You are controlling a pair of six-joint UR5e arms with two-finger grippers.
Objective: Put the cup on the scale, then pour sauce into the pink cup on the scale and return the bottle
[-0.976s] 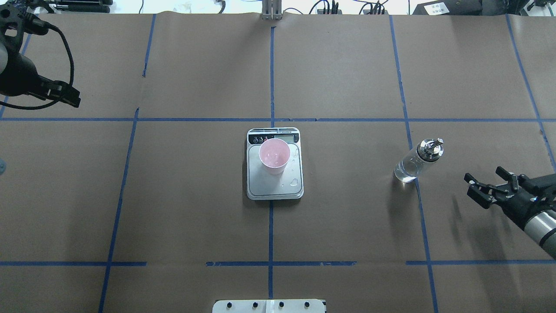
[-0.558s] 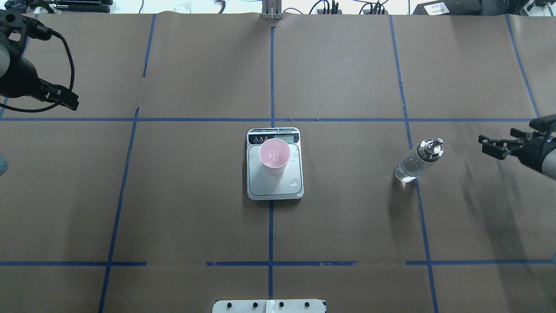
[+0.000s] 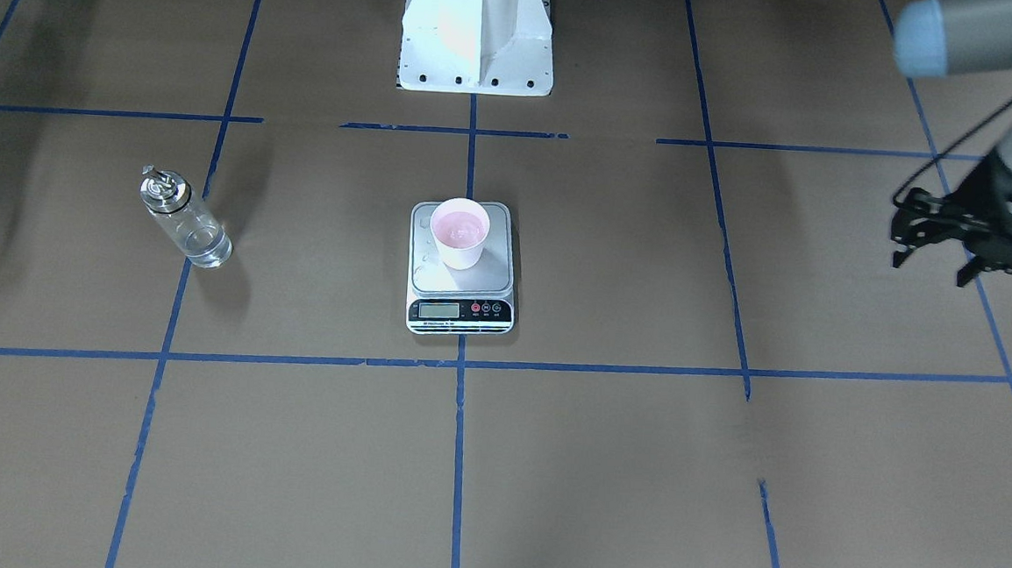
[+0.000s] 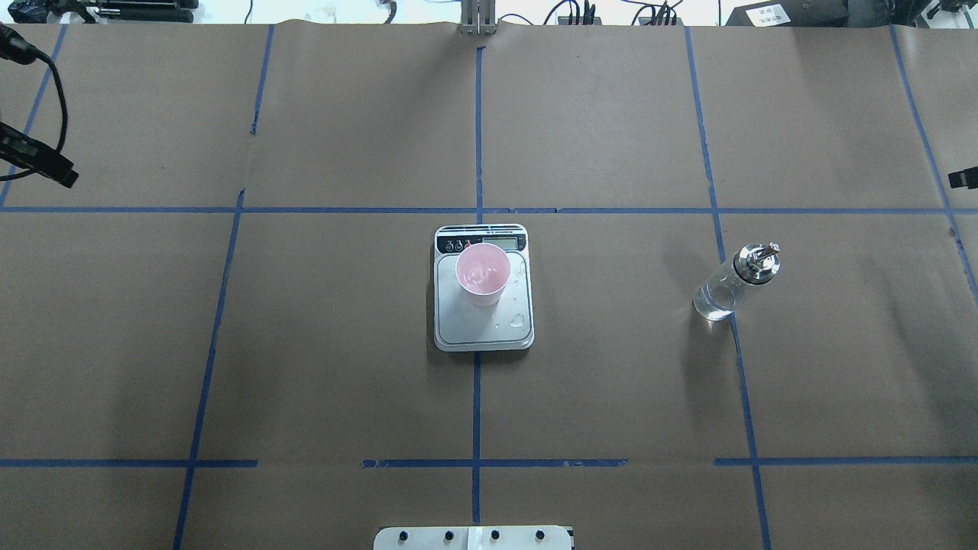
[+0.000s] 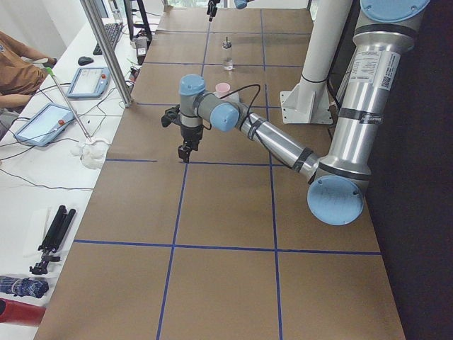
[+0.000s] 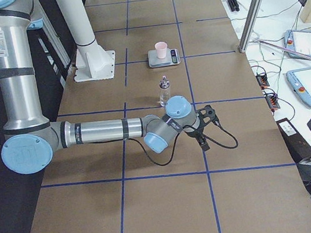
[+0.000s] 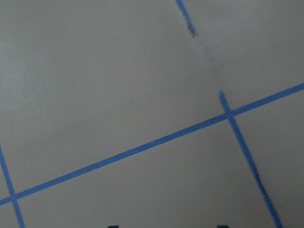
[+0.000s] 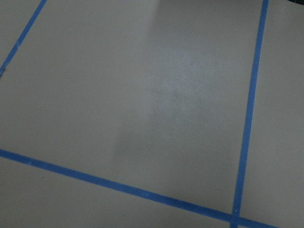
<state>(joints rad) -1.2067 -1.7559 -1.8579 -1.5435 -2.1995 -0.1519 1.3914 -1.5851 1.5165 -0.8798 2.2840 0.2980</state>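
The pink cup stands upright on the scale's steel platform, toward the display end; a wet glint shows inside it. It also shows in the front view. The clear glass bottle with its silver spout stands alone on the table, right of the scale, with clear liquid low inside. My left gripper hangs open and empty far from the scale on my left. Only a sliver of my right gripper shows at the overhead view's right edge; it is open.
A few droplets lie on the scale's platform beside the cup. The white robot base stands at the table's near edge. Brown paper with blue tape lines covers the table. Tablets and cables lie beyond the table's far edge.
My right gripper has swung away from the bottle, forward and right, almost out of the overhead view. My left gripper has drawn further left. Cup, scale and bottle have not moved.
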